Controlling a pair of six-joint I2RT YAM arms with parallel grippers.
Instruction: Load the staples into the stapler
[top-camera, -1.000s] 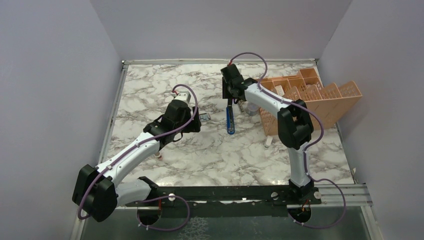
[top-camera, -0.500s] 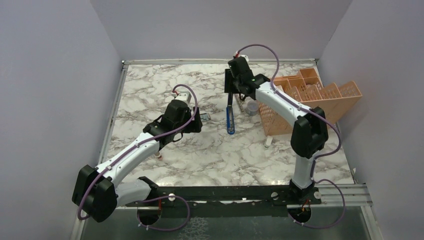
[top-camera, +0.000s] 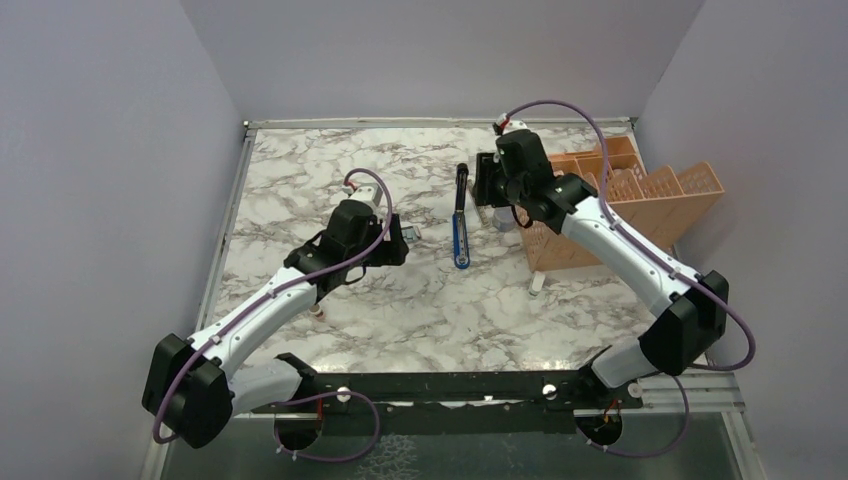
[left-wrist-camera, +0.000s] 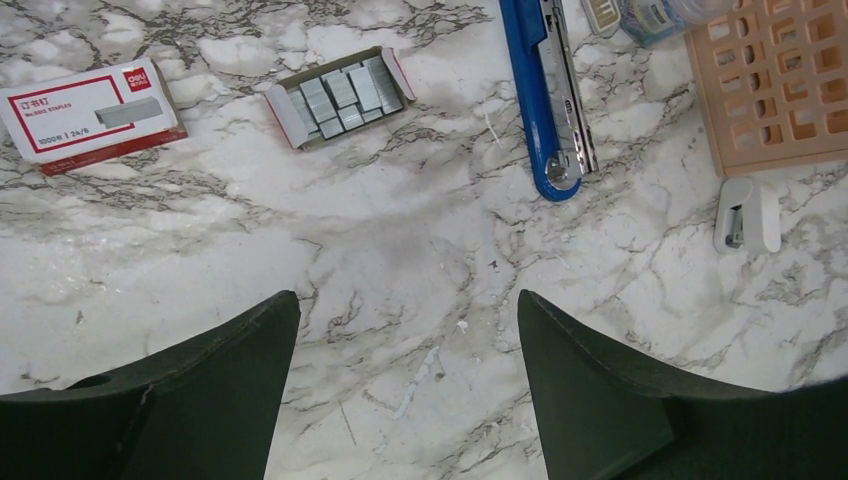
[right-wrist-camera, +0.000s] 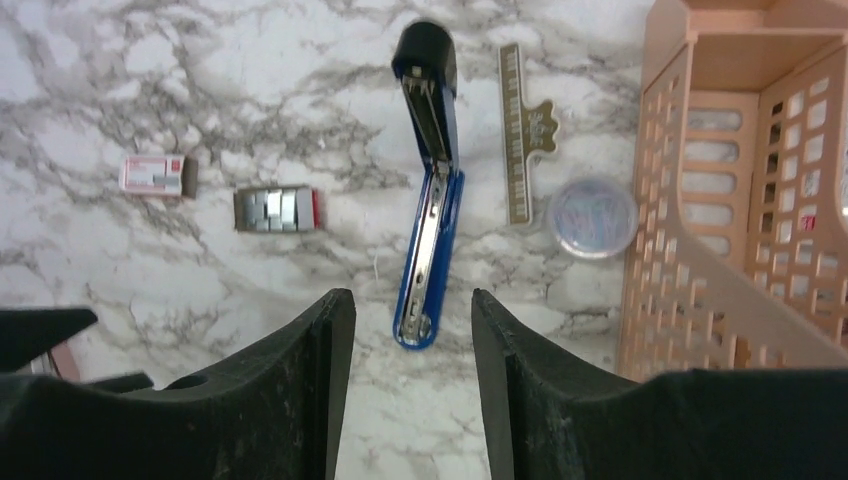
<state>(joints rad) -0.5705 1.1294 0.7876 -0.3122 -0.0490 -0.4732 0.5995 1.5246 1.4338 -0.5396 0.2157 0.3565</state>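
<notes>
The blue stapler (top-camera: 459, 238) lies in mid-table, swung open flat, its black top arm (right-wrist-camera: 424, 50) pointing to the far side and its metal channel (right-wrist-camera: 431, 215) bare. The staples (left-wrist-camera: 340, 93) sit as grey strips in a small open tray left of it, and the red-and-white box (left-wrist-camera: 88, 110) lies further left. My left gripper (left-wrist-camera: 407, 300) hovers open over bare marble on the near side of the tray. Just right of the stapler's far half is my right gripper (top-camera: 483, 192). It is open (right-wrist-camera: 412, 295) and holds nothing, and the stapler's blue end shows beyond its fingertips.
An orange mesh organiser (top-camera: 640, 195) stands at the right. A thin metal strip (right-wrist-camera: 522, 135) and a round clear lid (right-wrist-camera: 593, 217) lie between it and the stapler. A small white object (left-wrist-camera: 748, 214) rests near the organiser's front corner.
My right gripper has swung the stapler's black top open, let it go and drawn back to the right. The stapler now lies unfolded. The left arm has barely moved.
</notes>
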